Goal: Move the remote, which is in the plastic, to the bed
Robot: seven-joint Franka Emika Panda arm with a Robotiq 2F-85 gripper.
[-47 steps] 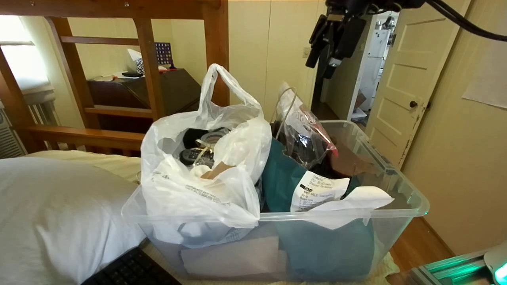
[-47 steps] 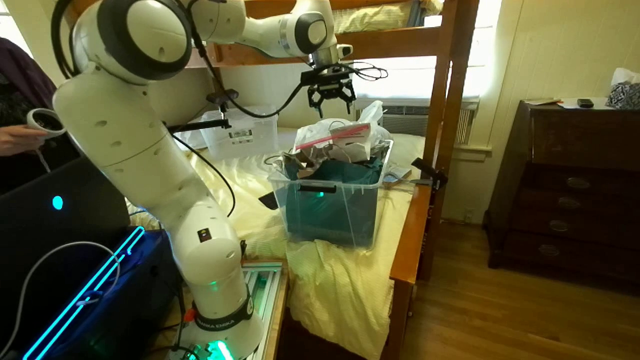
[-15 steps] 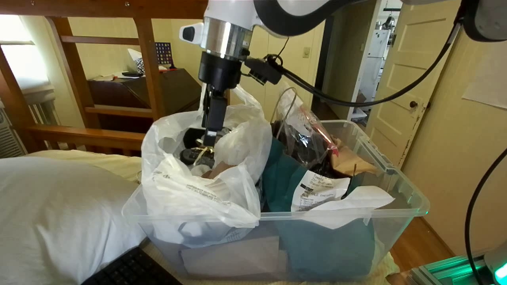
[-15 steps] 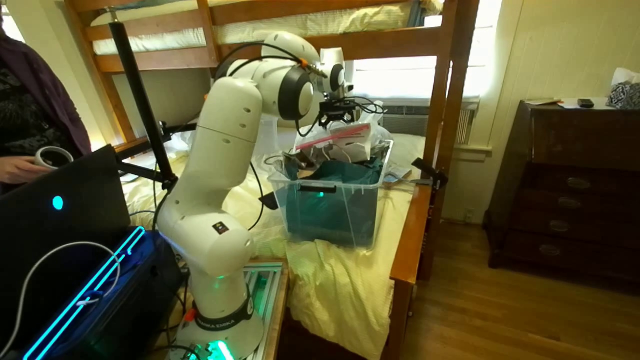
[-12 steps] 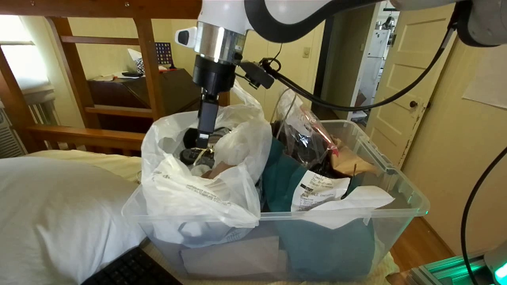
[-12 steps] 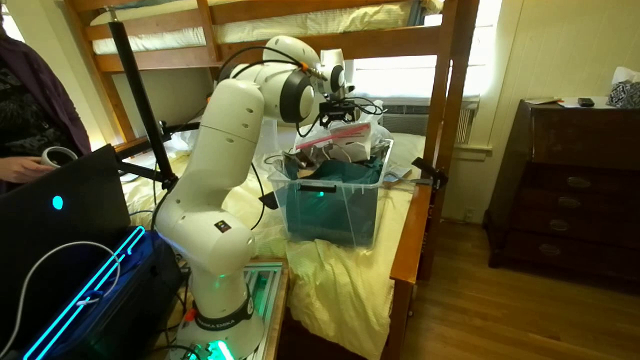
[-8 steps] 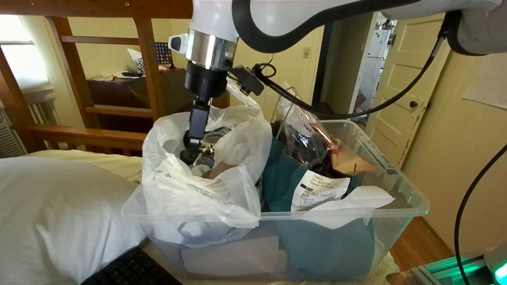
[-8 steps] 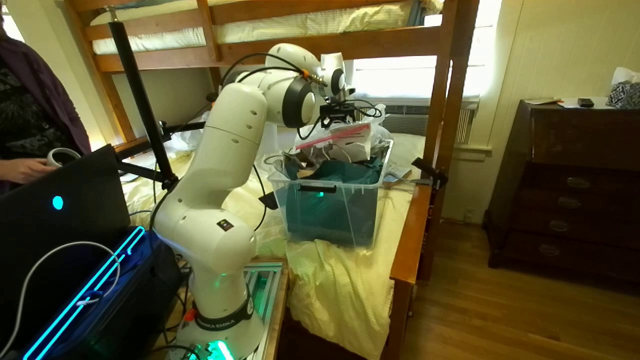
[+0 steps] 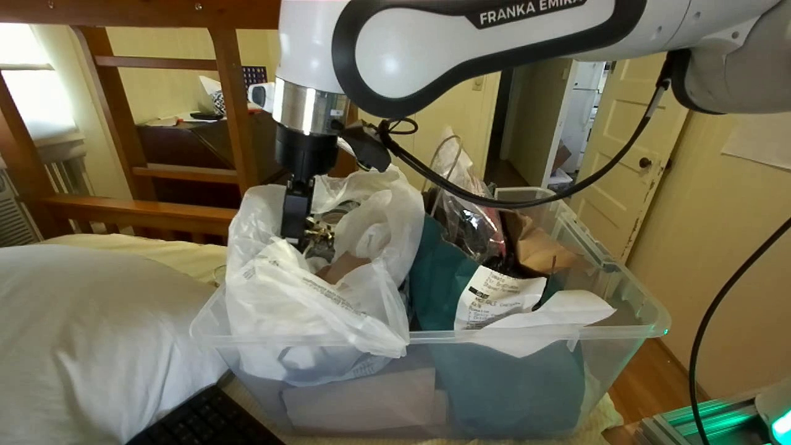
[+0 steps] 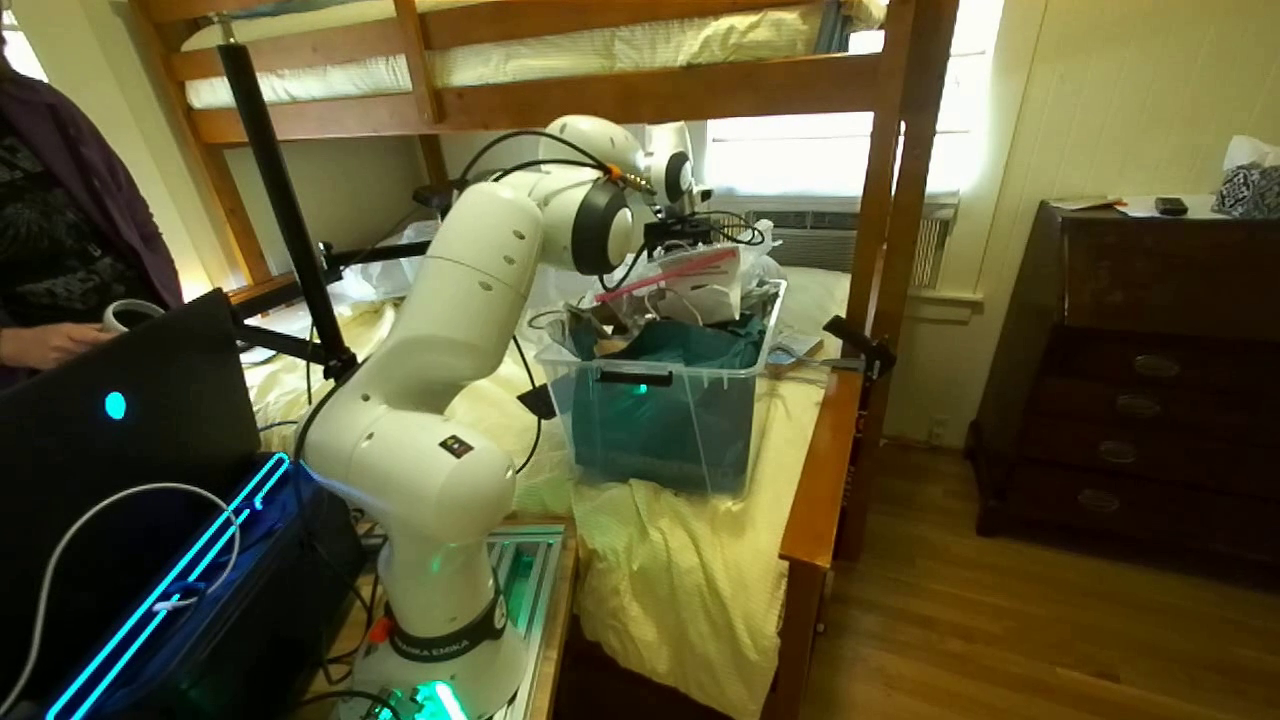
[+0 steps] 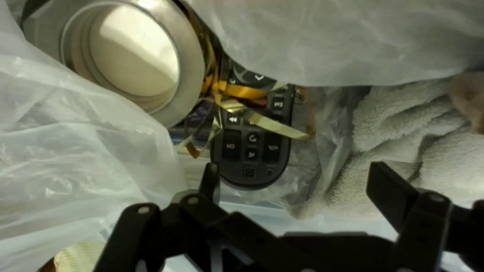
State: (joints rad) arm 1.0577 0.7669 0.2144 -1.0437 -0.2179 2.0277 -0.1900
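A dark remote lies among other items inside the plastic, a crinkled white bag whose film fills the left of the wrist view. Gold ribbon crosses the remote's middle, and film hides its far end. My gripper is open, with nothing gripped; its left finger is beside the remote's rounded near end, its right finger above a pale towel. In an exterior view the gripper points down into the bag's mouth and hides most of the remote. The bed shows as puffy white bedding beside the bin.
The bag sits in a clear bin with a teal bag and a clear pouch. A round metallic container lies against the remote. A black keyboard lies in front. Bunk bed rails run behind the arm.
My gripper has come over from the right and sunk into the bag, moving left and down during the last second. The bag's rim and handle have shifted slightly. The jaws show no change.
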